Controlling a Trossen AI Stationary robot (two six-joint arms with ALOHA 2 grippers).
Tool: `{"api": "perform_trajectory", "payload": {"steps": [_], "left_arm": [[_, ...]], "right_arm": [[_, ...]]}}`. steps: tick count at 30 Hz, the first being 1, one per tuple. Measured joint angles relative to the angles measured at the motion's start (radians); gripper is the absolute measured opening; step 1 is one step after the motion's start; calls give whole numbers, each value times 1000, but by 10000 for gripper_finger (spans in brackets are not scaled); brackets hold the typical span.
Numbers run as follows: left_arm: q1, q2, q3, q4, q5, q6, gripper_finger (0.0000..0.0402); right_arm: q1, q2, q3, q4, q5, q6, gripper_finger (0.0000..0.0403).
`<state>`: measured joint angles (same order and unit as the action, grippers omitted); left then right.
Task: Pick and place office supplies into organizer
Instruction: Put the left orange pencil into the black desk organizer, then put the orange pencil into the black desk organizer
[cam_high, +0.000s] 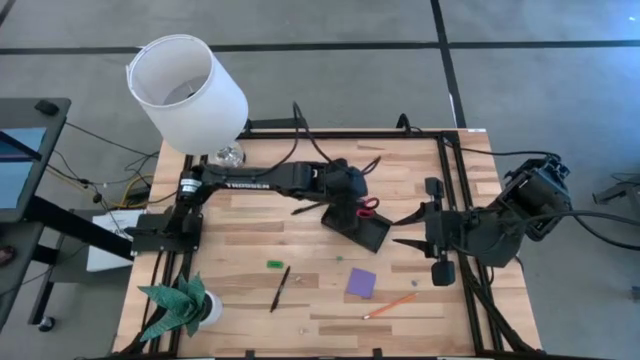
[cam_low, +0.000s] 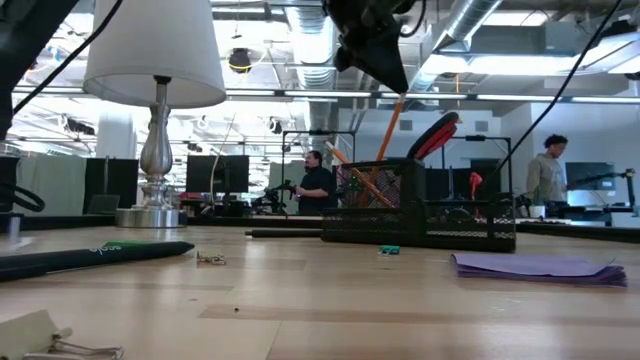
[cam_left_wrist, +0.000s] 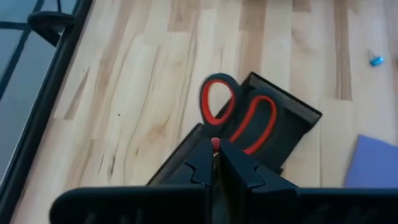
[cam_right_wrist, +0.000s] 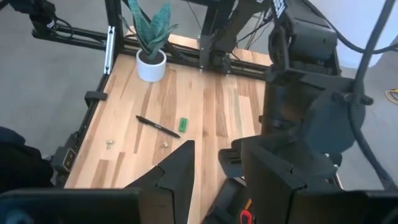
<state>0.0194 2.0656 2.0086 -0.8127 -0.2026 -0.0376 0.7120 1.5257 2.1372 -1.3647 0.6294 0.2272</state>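
Note:
The black mesh organizer (cam_high: 362, 232) (cam_low: 430, 215) stands at the table's middle. Red-handled scissors (cam_high: 368, 207) (cam_left_wrist: 239, 115) stand in its taller section, handles up, and orange pencils (cam_low: 350, 172) lean there too. My left gripper (cam_high: 347, 190) (cam_left_wrist: 216, 163) hovers just over the organizer, shut on an orange pencil (cam_low: 390, 130). My right gripper (cam_high: 400, 232) (cam_right_wrist: 217, 168) waits open and raised, right of the organizer. On the near half of the table lie a black pen (cam_high: 280, 288), a green piece (cam_high: 274, 264), a purple note pad (cam_high: 361, 282) and another orange pencil (cam_high: 390, 305). My left gripper pinches the orange pencil by its upper end (cam_low: 402, 98) between its two fingertips, which slant down from the table's left. The pencil hangs below them, nearly upright. Its lower end (cam_low: 379, 156) is behind the organizer's mesh, so I cannot tell whether it rests on anything.
A white-shaded lamp (cam_high: 190, 90) stands at the far left corner and a green paper plant (cam_high: 185, 305) at the near left corner. A binder clip (cam_low: 60, 345) lies near the low camera. People stand in the room beyond the table.

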Motion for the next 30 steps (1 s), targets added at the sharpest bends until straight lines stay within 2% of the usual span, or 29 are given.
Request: {"api": "perform_trajectory", "payload": {"steps": [5,18,24,30], "left_arm": [[14,-1,1,-2,25,-1,20],[9,-1,0,22,7,39,142],[1,-1,1,39,9,41,167],[-12,-1,63,11,7,43,171]], "right_arm": [[0,0,0,-15,0,0,129],[-6,0,0,-20,0,-26,129],[-21,0,0,-20,0,-26,129],[-29,0,0,-26,0,-26,129]]}}
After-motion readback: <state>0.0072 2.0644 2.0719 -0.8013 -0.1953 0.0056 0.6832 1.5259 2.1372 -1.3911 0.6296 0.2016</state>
